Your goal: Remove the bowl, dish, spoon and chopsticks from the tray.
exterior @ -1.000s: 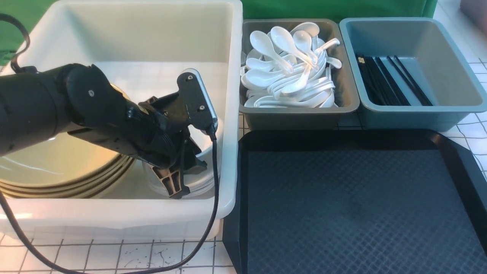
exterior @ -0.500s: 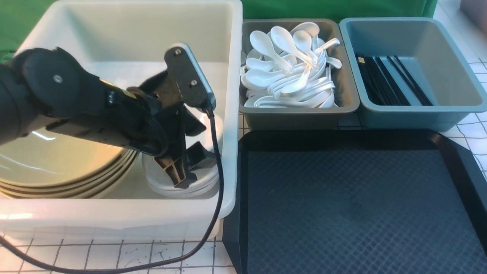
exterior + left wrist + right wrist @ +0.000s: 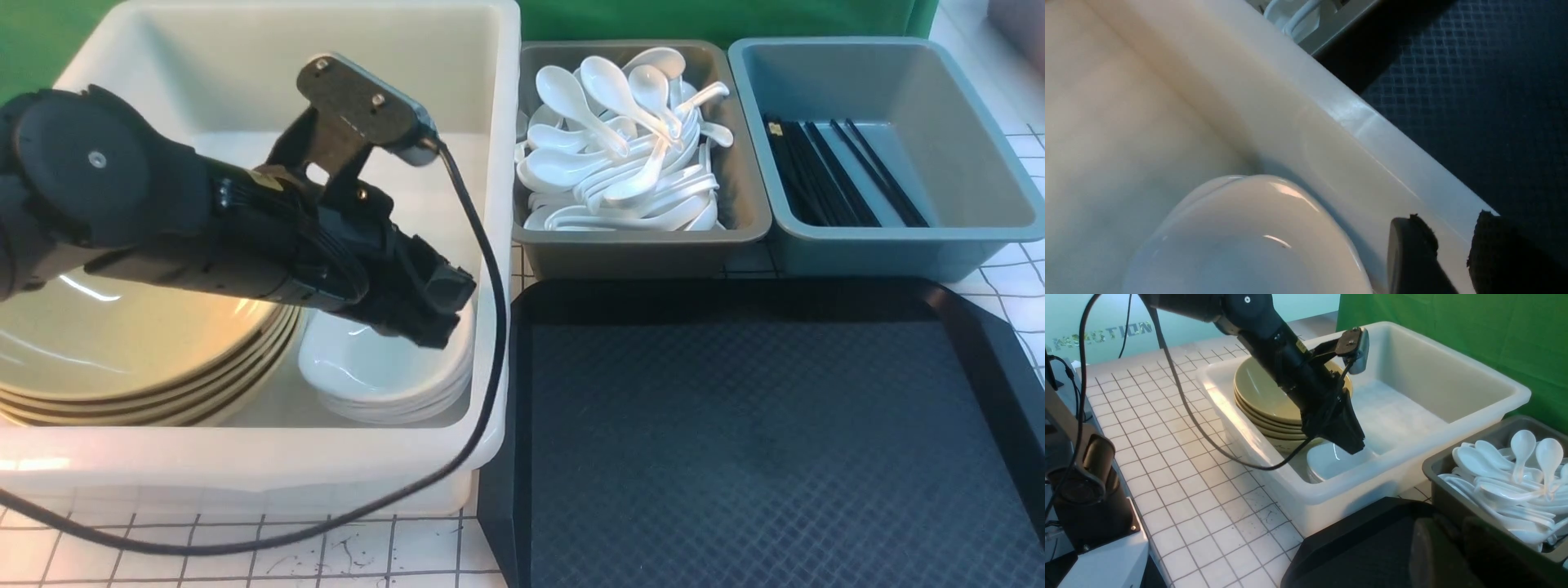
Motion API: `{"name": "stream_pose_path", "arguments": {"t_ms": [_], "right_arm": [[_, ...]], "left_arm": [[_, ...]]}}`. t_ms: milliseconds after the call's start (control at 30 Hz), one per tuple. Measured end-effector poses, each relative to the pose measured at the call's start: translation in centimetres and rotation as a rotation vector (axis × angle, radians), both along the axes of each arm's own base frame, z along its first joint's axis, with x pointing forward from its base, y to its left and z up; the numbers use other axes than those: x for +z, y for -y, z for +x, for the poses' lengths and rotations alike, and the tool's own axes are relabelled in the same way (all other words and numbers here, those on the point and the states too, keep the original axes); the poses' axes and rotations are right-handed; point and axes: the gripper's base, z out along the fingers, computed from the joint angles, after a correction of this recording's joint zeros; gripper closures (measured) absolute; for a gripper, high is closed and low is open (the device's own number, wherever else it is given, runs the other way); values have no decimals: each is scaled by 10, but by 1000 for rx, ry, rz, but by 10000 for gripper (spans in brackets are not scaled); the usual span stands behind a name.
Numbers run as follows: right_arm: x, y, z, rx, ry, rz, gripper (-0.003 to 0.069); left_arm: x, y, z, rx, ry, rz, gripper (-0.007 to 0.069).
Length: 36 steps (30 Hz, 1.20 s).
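The dish (image 3: 384,371) lies on a white stack in the tub (image 3: 269,461), left of the empty tray (image 3: 759,441). It looks hard, glossy, slippery and breakable; its rim is the best hold. The left gripper (image 3: 1453,249) above it holds nothing, fingers a little apart.

The left gripper (image 3: 424,314) is held over stacked dishes (image 3: 384,380) in the white tub (image 3: 490,245), beside stacked bowls (image 3: 139,359); the tray (image 3: 759,441) lies bare.
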Motion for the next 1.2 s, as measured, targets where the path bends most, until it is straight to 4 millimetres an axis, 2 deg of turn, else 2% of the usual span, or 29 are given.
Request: {"name": "stream_pose_path", "arguments": {"t_ms": [167,267,400,467,500,567,600,633,700,900,1033,1200], "right_arm": [[0,0,0,-1,-2,-1,559],[-3,1,0,-11,-41,-10,557],[-8,2,-1,-26,-92,-38,557],[-10,3,-1,-31,-111,-56,555],[-12,4,-1,-38,-135,-76,554],[-15,6,-2,-49,-166,-94,552],[-16,6,-2,-51,-172,-100,552],[-19,7,-3,-59,-198,-124,552],[-22,9,-3,-69,-229,-150,552],[-37,7,-2,-85,-290,-235,552],[-56,1,2,-98,-336,-286,552],[-71,-8,7,-105,-357,-286,552]], "left_arm": [[0,-3,0,60,-34,-10,451],[14,-7,-8,164,-61,-105,522],[48,-17,-32,272,-55,-268,611],[59,-21,-43,291,-51,-315,616],[70,-27,-59,307,-36,-367,626],[78,-36,-81,314,-6,-414,625],[78,-37,-83,316,-4,-419,625],[77,-46,-102,319,28,-448,625],[71,-57,-127,322,72,-484,625],[40,-84,-192,326,186,-686,625],[19,-94,-214,314,252,-757,625],[5,-99,-225,295,308,-767,625]]}}
